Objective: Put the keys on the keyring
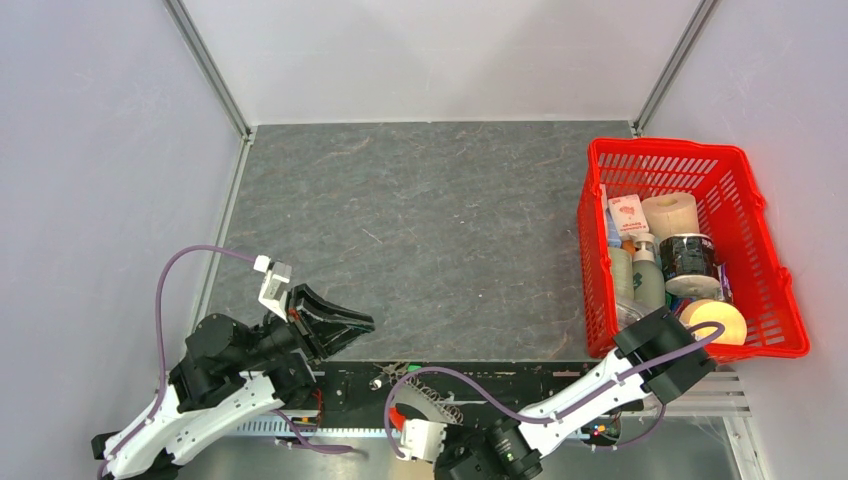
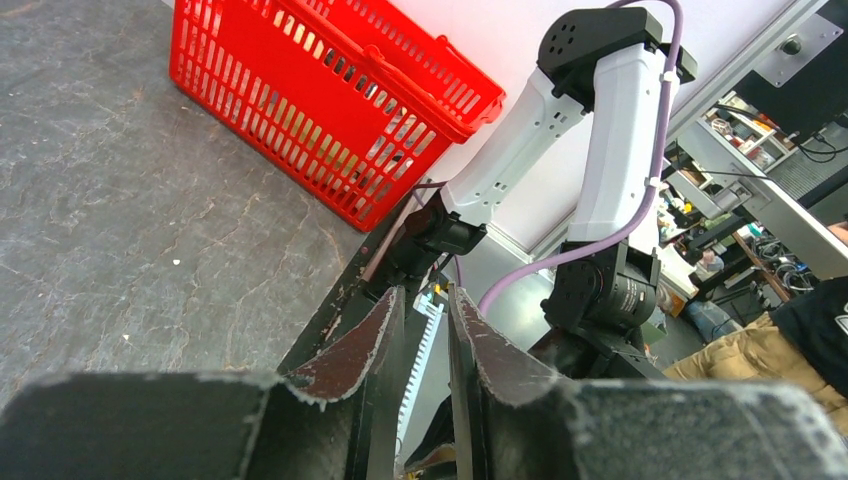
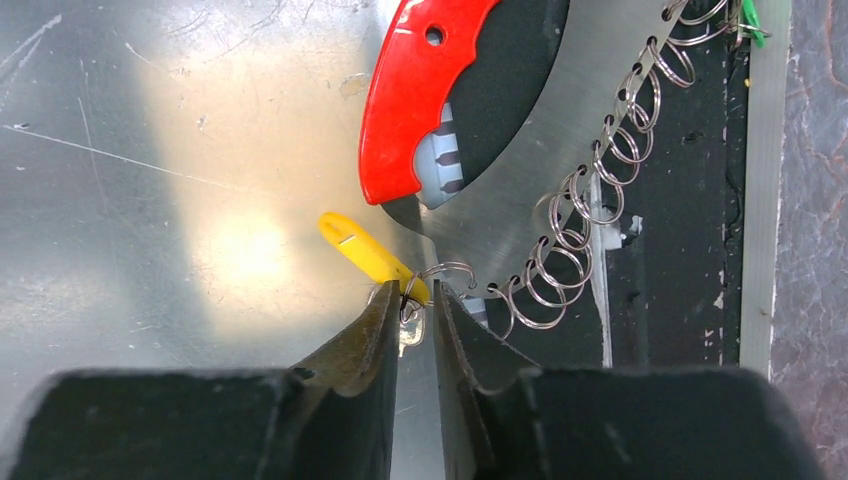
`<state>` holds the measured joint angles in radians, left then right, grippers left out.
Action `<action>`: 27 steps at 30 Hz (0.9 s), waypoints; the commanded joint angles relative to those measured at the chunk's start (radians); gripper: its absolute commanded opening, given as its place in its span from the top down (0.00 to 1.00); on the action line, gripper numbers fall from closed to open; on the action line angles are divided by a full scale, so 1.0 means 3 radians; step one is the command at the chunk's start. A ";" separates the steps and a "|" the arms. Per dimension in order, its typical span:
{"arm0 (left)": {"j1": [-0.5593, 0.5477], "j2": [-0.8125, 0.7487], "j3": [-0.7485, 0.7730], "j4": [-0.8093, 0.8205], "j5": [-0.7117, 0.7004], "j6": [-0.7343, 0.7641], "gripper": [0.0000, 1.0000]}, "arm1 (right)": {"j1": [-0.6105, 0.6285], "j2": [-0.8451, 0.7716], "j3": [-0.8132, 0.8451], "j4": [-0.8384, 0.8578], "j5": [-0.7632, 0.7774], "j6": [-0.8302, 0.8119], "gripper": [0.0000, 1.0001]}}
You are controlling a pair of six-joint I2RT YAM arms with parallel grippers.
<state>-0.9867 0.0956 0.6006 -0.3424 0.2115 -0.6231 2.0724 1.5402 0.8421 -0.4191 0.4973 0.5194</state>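
Observation:
In the right wrist view the yellow-tagged key (image 3: pixel 362 248) lies on a shiny metal plate, its small metal blade (image 3: pixel 410 328) between my right gripper's fingers. My right gripper (image 3: pixel 416 300) is closing on the key's ring end. Just beyond it lies the keyring, with its red fob (image 3: pixel 405 110), a chain of wire rings (image 3: pixel 585 195) and a green tag (image 3: pixel 750 18). In the top view the fob (image 1: pixel 398 412) and chain (image 1: pixel 440 400) sit at the near table edge. My left gripper (image 1: pixel 366 323) hovers left of them, empty, with its jaws a narrow gap apart (image 2: pixel 428 300).
A red basket (image 1: pixel 690 158) of bottles, a paper roll and a round lamp stands at the right; it also shows in the left wrist view (image 2: pixel 300 90). A black strip (image 1: pixel 530 375) and a toothed metal rail run along the near edge. The enclosure has grey walls.

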 commanded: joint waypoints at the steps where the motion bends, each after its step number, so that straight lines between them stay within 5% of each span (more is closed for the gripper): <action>1: 0.0006 0.0014 0.0039 0.0067 0.0034 0.0113 0.71 | -0.0031 0.0036 0.0040 0.0086 -0.0084 -0.0001 0.79; 4: 0.0009 0.0016 0.0034 0.0064 0.0041 0.0111 0.71 | -0.0044 0.0041 0.0051 0.0085 -0.0143 -0.0008 0.99; 27: 0.0006 0.0141 0.0073 0.0313 0.0241 0.0031 0.71 | -0.0107 -0.1557 0.0307 0.0249 0.0818 -0.0575 1.00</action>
<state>-0.9867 0.1349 0.6010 -0.2989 0.2497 -0.6224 2.0434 1.1606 0.9119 -0.3954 0.6724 0.4057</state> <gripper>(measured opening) 0.290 0.005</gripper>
